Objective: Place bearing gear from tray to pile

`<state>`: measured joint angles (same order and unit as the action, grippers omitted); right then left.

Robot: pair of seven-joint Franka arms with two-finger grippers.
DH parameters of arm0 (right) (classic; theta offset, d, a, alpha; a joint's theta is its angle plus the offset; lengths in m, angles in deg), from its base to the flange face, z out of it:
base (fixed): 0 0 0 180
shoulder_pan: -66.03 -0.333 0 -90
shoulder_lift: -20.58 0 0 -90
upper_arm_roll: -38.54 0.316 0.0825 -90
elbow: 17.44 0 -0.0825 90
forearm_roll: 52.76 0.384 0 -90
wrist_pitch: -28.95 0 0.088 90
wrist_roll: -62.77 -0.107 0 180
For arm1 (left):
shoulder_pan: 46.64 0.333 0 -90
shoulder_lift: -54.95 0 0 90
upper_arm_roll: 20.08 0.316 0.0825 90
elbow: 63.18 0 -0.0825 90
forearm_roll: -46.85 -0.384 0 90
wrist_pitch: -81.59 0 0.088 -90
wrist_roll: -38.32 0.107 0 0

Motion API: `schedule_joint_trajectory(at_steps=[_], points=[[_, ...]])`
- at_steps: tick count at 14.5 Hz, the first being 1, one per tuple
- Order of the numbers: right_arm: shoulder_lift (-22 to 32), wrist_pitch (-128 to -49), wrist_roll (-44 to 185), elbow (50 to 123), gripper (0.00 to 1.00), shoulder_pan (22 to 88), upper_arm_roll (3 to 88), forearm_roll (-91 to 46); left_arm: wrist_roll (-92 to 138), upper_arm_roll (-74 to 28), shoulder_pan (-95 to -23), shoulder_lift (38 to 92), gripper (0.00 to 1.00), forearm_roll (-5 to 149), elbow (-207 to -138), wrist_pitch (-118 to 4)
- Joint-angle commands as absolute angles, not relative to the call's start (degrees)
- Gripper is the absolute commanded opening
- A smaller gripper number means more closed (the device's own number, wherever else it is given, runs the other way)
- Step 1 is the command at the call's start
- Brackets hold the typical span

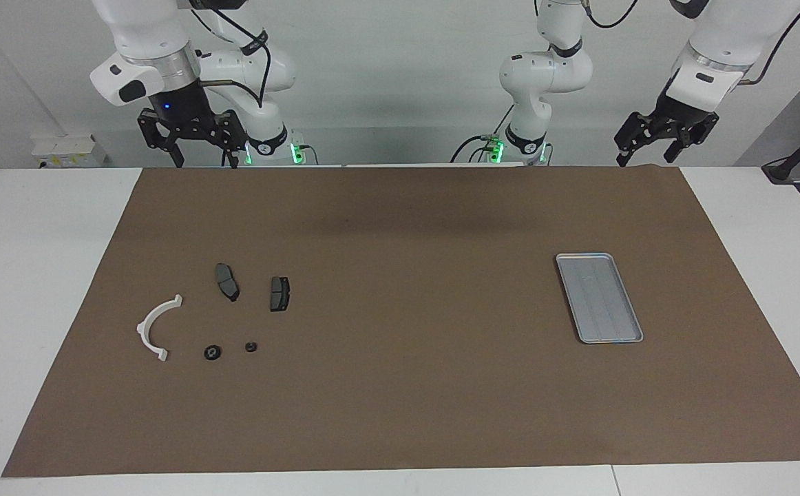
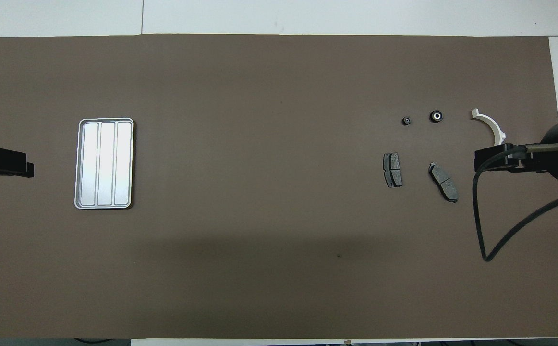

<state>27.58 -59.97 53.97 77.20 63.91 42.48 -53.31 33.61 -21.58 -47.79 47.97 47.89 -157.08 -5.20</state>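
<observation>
The mat [image 1: 400, 386] was plain brown over a white table [image 1: 35, 289]. The tray [image 1: 630, 335] showed silver-grey, ribbed lengthwise. The bracket [image 1: 149, 322] was white, the two pads [image 1: 227, 281] dark grey and speckled. Two small round parts [image 1: 213, 353] were black, the larger with a pale centre. The arms [image 1: 544, 69] were white, the grippers black.

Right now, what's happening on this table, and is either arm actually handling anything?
Nothing is being handled. Both arms wait raised over the left and right ends of the table, the left gripper and right gripper open and holding nothing. The metal tray sits empty toward the left arm's end. Toward the right arm's end lie the white bracket, two dark brake pads and two small round black parts, so the move looks done.
</observation>
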Motion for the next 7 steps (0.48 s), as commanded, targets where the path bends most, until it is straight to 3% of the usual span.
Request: schedule_joint_trajectory(at_steps=[1,7], points=[[28.49,-59.65,53.72,78.09,1.00,63.92,42.59,-51.97,34.19,-21.93,-47.08,47.65,1.00,48.78,-156.78,-4.10],[28.49,-59.91,53.72,78.09,1.00,64.01,42.50,-51.18,34.19,-22.01,-47.08,47.65,1.00,48.78,-156.78,-4.10]])
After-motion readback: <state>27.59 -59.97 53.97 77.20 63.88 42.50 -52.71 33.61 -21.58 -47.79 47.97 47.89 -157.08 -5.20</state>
